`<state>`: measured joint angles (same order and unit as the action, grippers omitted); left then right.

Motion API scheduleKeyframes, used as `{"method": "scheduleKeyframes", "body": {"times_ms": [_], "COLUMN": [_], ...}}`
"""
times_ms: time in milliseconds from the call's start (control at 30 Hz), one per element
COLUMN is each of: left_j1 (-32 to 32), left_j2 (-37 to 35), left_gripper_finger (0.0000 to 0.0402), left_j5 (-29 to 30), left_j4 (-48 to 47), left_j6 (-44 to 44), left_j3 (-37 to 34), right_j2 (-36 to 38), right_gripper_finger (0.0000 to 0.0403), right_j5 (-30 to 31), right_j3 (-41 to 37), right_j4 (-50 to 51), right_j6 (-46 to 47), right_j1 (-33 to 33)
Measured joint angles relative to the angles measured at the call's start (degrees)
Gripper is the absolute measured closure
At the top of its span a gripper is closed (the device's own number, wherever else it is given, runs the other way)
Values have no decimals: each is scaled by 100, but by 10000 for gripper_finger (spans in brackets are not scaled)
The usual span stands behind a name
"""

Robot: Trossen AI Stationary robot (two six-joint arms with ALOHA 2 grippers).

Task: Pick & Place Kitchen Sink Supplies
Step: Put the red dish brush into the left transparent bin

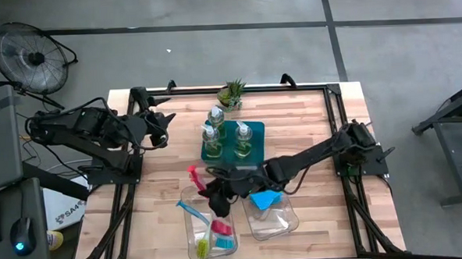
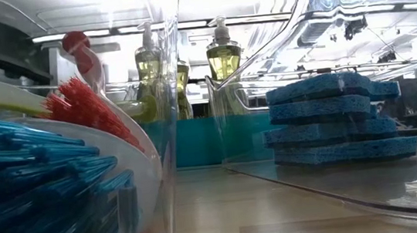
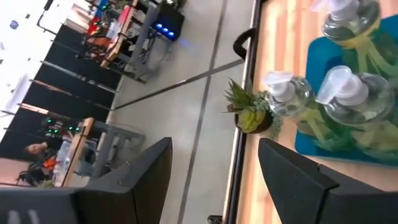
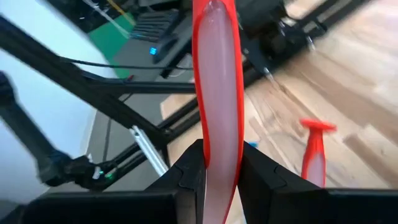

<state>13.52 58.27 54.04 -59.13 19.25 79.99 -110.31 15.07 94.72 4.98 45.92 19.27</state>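
I had R fingers (image 4: 221, 165) clamped on red brush (image 4: 217, 93) over bin (image 1: 189, 217); L fingers (image 3: 217, 180) apart, idle. Risk: brush slips, tips out onto surface (image 1: 317, 141).

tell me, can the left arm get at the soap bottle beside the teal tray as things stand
Probably yes: the left gripper is open and empty, well higher than the soap bottle, bare table between them. The right gripper holds a red brush farther off.

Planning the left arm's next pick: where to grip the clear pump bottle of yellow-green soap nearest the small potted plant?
Probably its round body, from the table's left: the pump bottle stands upright, and the open left gripper faces it.
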Motion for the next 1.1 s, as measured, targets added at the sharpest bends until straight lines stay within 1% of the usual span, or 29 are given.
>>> {"method": "scheduleKeyframes", "body": {"times_ms": [133, 233, 333, 467, 667, 833, 900, 1100], "left_j1": [2, 4, 4, 3, 4, 4, 4, 4], "left_j2": [-127, -321, -629, -1175, -1914, -2364, -2497, -2870], "left_gripper_finger": [168, 168, 168, 168, 168, 168, 168, 168], "left_j5": [-309, -782, -1185, -1675, -2346, -2832, -2939, -2954], "left_j4": [-222, -312, -250, 333, 1677, 2684, 2954, 3470], "left_j6": [52, 213, 232, 145, -12, -33, -81, -199], "left_j3": [-4, -47, -264, -802, -1850, -2629, -2876, -3451], "right_j2": [-227, -312, -435, -559, -703, -681, -681, -759], "right_gripper_finger": [344, 344, 344, 344, 344, 344, 344, 344], "right_j5": [339, 555, 601, 555, 294, 108, 17, -84], "right_j3": [-4, 0, 3, -4, -9, -2, -4, -4], "right_j4": [-17, -86, -91, -184, -77, 63, 75, 77], "right_j6": [492, 515, 529, 482, 618, 628, 623, 514], "right_j1": [84, 120, 120, 120, 120, 139, 141, 141]}}
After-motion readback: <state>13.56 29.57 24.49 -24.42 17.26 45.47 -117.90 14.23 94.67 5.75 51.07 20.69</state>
